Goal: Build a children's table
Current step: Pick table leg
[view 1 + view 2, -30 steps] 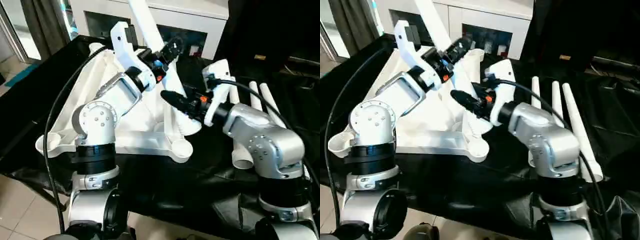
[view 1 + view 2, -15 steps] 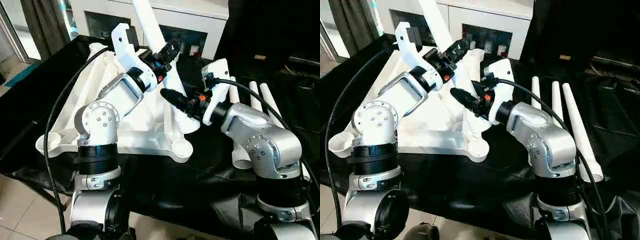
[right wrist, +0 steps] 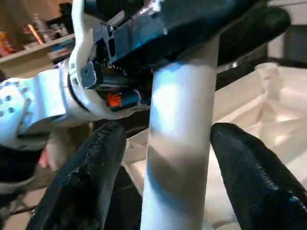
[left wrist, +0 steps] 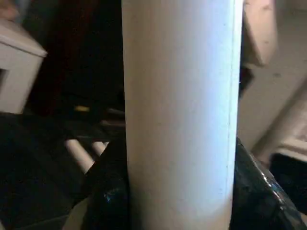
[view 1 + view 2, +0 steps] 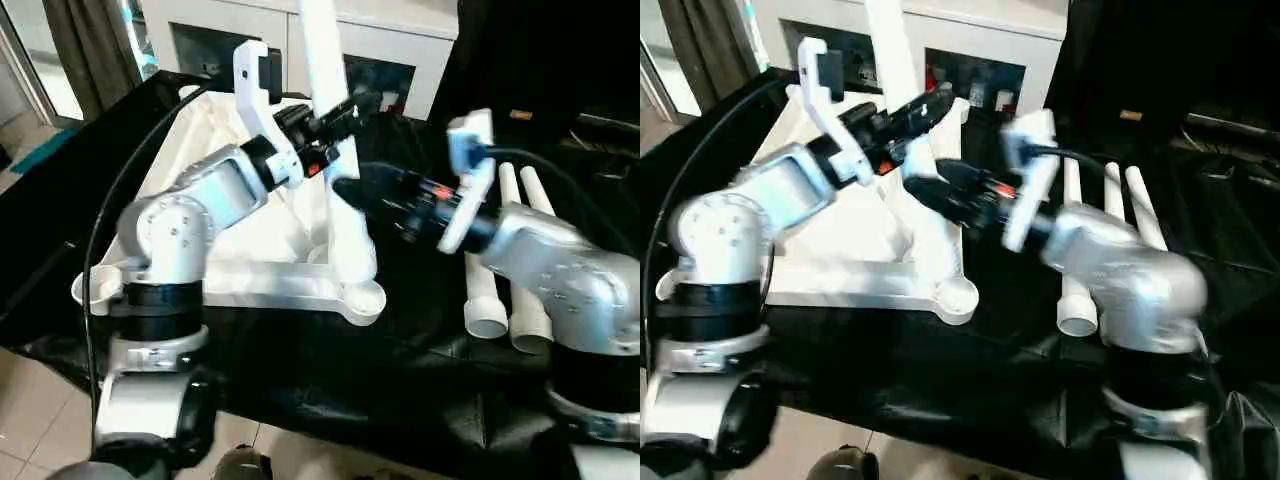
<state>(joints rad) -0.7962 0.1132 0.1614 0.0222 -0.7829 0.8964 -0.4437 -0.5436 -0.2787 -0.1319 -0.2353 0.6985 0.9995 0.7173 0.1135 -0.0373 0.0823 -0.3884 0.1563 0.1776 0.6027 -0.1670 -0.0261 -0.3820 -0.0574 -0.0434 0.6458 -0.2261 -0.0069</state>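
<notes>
The children's table top (image 5: 250, 215) lies upside down on the black-covered bench, ribs up. One white leg (image 5: 335, 150) rises almost upright from it. Its lower end rests just behind the near right corner socket (image 5: 366, 297); I cannot tell whether it is seated. My left gripper (image 5: 345, 108) is shut on the leg high up, and the fingers (image 4: 108, 194) press its sides. Lower down, my right gripper (image 5: 350, 192) is open around the leg, with gaps between the fingers (image 3: 88, 182) and the leg (image 3: 180, 143).
Three more white legs (image 5: 500, 250) lie side by side on the black cloth to the right of the top. A white cabinet (image 5: 400, 40) stands behind the bench. The bench's front edge runs close below the near corner socket.
The leg has swung from a lean to nearly upright. My right gripper has opened but is still around it. The left gripper has closed on the leg.
</notes>
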